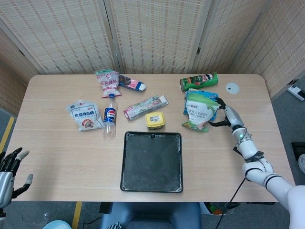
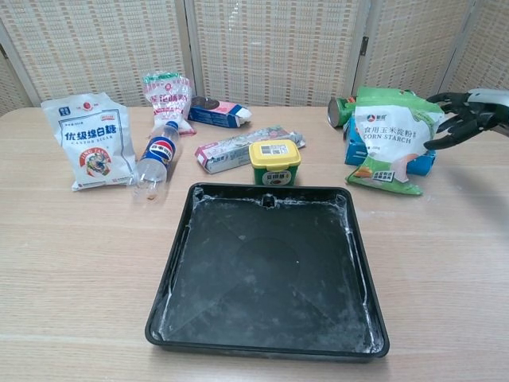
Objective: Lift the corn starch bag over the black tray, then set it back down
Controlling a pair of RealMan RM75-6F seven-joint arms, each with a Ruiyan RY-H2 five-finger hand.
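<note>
The corn starch bag [image 1: 199, 110] [image 2: 389, 141], white and green, lies on the table to the right of and behind the black tray [image 1: 152, 179] [image 2: 359, 247]. It rests partly on a blue-and-white pack. My right hand [image 1: 227, 115] [image 2: 468, 114] is open just right of the bag, fingers spread toward its right edge, holding nothing. My left hand [image 1: 10, 167] hangs open off the table's near left corner, seen only in the head view. The tray holds nothing but white powder traces.
A yellow-lidded tub [image 1: 155, 120] stands just behind the tray. A green can [image 1: 198, 81] lies behind the bag. A Pepsi bottle [image 1: 110, 114], a sugar bag [image 1: 84, 115], a long wrapped pack [image 1: 145, 107] and other packets lie at the left and back. A white disc [image 1: 232, 87] lies at the far right.
</note>
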